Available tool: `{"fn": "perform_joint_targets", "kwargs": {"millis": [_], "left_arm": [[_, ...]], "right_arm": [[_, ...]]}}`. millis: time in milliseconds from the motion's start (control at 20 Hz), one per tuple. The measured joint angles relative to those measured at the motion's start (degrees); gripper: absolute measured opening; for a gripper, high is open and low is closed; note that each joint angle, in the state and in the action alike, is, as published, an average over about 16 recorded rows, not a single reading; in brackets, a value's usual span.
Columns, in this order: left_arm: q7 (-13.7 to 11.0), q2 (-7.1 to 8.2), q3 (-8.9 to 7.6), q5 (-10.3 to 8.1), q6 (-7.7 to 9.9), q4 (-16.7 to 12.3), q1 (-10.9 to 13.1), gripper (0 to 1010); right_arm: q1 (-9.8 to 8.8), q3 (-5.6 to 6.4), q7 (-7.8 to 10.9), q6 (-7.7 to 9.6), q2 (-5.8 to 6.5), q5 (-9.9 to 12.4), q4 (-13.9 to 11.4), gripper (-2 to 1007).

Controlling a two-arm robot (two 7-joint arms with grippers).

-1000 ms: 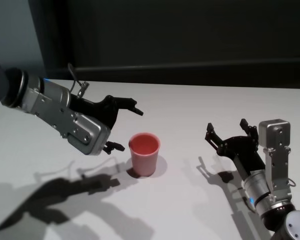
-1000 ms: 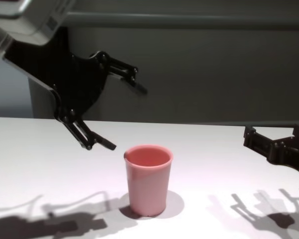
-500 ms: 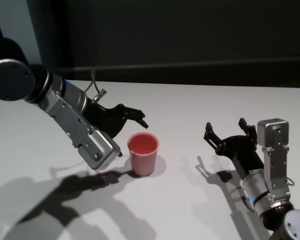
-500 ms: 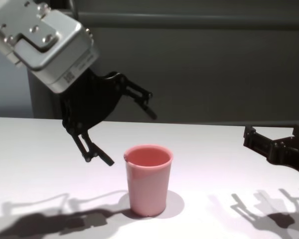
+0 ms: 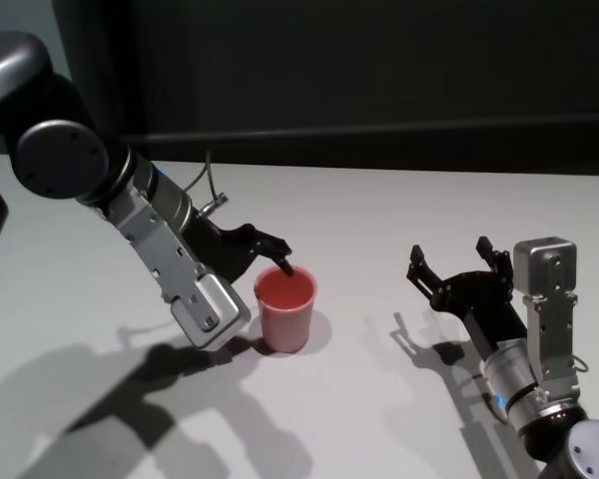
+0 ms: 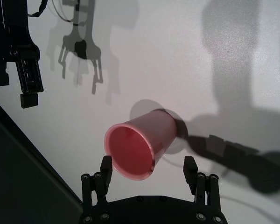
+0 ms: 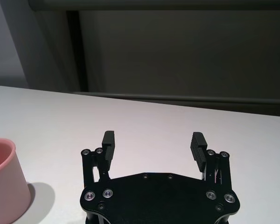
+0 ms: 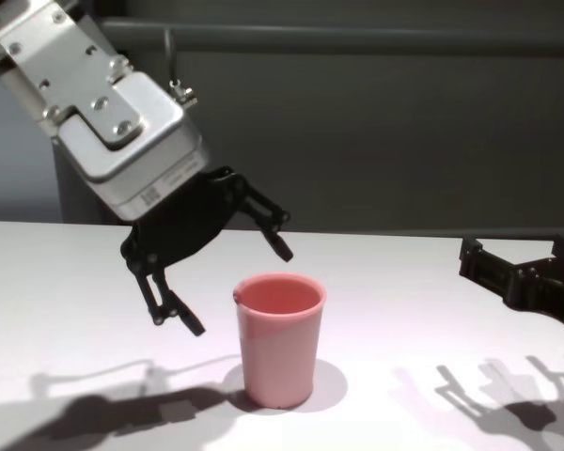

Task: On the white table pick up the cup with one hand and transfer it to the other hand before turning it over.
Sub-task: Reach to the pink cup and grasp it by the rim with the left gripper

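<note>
The pink cup (image 5: 287,309) (image 8: 279,338) stands upright, mouth up, on the white table (image 5: 379,200). My left gripper (image 5: 265,294) (image 8: 240,289), black fingers on a silver housing, hangs open at the cup's left side. One finger reaches past the far side of the rim and the other hangs at the near left, apart from the wall. The left wrist view shows the cup (image 6: 140,144) between both fingertips. My right gripper (image 5: 451,251) (image 7: 153,137) rests open and empty low over the table to the right, with the cup (image 7: 4,182) well off to its side.
A dark wall with a horizontal rail (image 8: 376,38) runs behind the table's far edge (image 5: 399,170). Both arms cast shadows on the tabletop near the front. Bare white surface lies between the cup and the right gripper (image 8: 522,254).
My left arm has moved down and turned, bringing its open fingers from up left of the cup to either side of its rim. The cup and right arm have not moved.
</note>
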Motion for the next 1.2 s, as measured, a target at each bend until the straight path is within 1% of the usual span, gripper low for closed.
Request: {"fn": "perform_joint_targets", "kwargs": {"millis": [250, 650, 900, 1200], "left_arm": [[-0.5, -1.41, 1.80, 0.89, -0.37, 2.3, -1.0, 1003], [-0.4, -3.33, 4.18, 1.84, -0.83, 5.5, -1.9, 1003], [-0.2, -4.09, 5.46, 2.26, -1.19, 6.7, -2.3, 1003], [0.3, -4.50, 6.74, 2.71, -1.74, 7.4, -2.8, 1003]], "right_arm": [[0.00, 0.00, 0.00, 0.00, 0.00, 0.0, 0.0, 1000], [0.00, 0.00, 0.00, 0.00, 0.00, 0.0, 0.0, 1000], [0.00, 0.00, 0.00, 0.00, 0.00, 0.0, 0.0, 1000], [0.00, 0.00, 0.00, 0.00, 0.00, 0.0, 0.0, 1000]]}}
